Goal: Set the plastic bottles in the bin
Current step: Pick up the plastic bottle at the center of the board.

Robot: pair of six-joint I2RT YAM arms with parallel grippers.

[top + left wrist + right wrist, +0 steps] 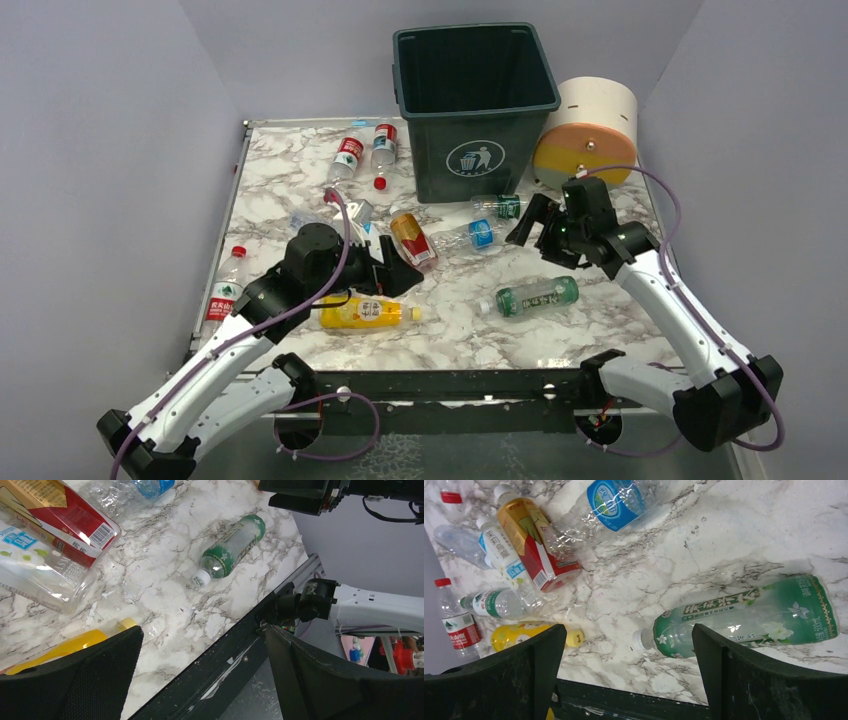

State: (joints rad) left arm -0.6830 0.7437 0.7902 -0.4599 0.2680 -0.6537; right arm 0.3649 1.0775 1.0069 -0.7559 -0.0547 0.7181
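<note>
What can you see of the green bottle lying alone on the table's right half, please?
The green bottle is translucent green plastic with a white cap and a label of white characters and flowers. Uncrushed, it lies on its side on the marble table, cap toward the table's left side, touching nothing else.

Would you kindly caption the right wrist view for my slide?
Open right gripper over green bottle lying on marble table.

Glossy marble-look table [300, 165]; clear crinkled plastic bottles [614, 505]; matt dark-green plastic bin [474, 105].
</note>
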